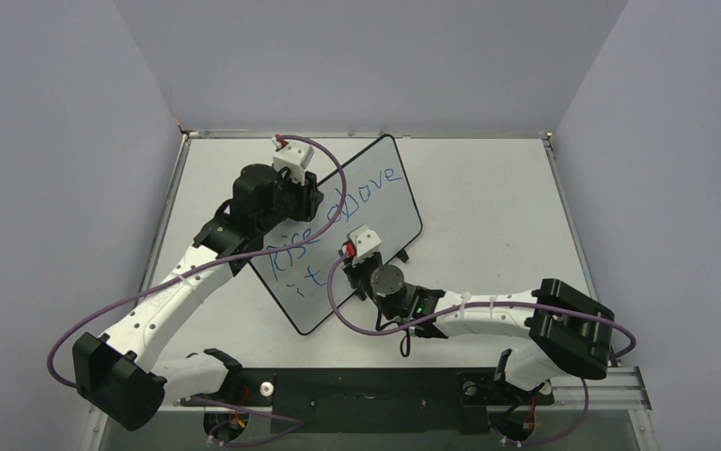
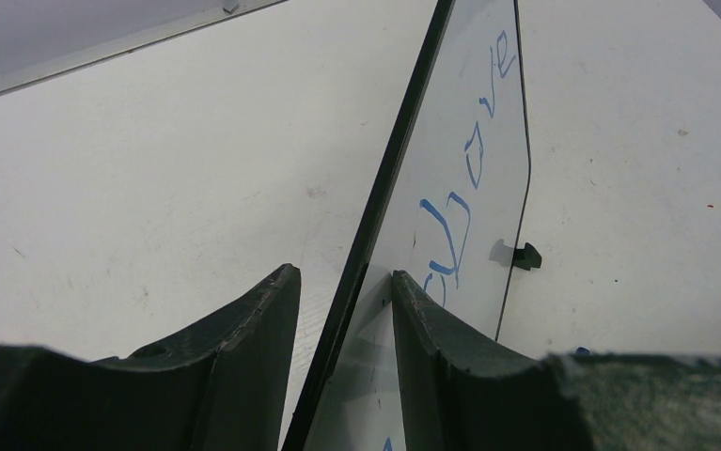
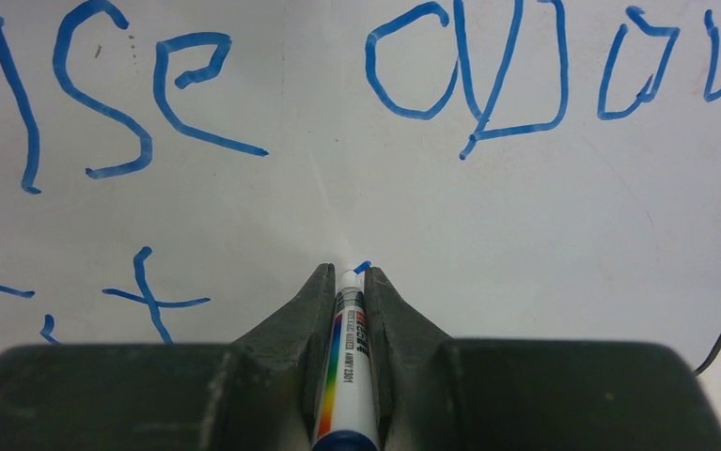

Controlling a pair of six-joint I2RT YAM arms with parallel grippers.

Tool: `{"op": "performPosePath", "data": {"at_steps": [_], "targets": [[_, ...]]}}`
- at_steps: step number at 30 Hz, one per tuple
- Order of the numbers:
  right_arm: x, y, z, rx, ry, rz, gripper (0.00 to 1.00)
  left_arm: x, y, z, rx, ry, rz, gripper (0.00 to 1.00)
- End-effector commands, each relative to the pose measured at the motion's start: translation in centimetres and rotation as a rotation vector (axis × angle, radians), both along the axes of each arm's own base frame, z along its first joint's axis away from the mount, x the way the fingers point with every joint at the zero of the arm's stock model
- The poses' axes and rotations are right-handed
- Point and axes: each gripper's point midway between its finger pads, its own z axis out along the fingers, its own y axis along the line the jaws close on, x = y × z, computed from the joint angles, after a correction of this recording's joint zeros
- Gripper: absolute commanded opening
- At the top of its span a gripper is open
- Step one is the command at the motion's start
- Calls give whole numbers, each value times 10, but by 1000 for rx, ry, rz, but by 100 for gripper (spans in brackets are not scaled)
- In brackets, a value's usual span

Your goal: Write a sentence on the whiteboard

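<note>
The whiteboard stands tilted on the table, with the sentence in blue letters: "Rise above" on top, "it" below. My left gripper is shut on the board's left edge; in the left wrist view one of its fingers is behind the black frame and the other lies on the whiteboard face. My right gripper is shut on a white marker with a rainbow stripe. Its tip touches the whiteboard below "above", beside a short blue stroke.
The board's small black foot rests on the white table. Grey walls close in the table on three sides. Purple cables loop from both arms. A metal rail runs along the far edge.
</note>
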Motion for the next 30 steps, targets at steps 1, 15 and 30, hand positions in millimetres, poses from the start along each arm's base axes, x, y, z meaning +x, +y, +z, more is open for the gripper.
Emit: {"op": "performPosePath", "data": {"at_steps": [1, 15, 30], "targets": [[-11, 24, 9, 61, 12, 73, 0, 8, -1, 53, -74, -152, 11, 0], [-13, 11, -13, 28, 47, 22, 0, 8, -1, 54, -77, -153, 10, 0], [-5, -8, -19, 5, 51, -51, 0, 7, -1, 55, -78, -156, 10, 0]]}}
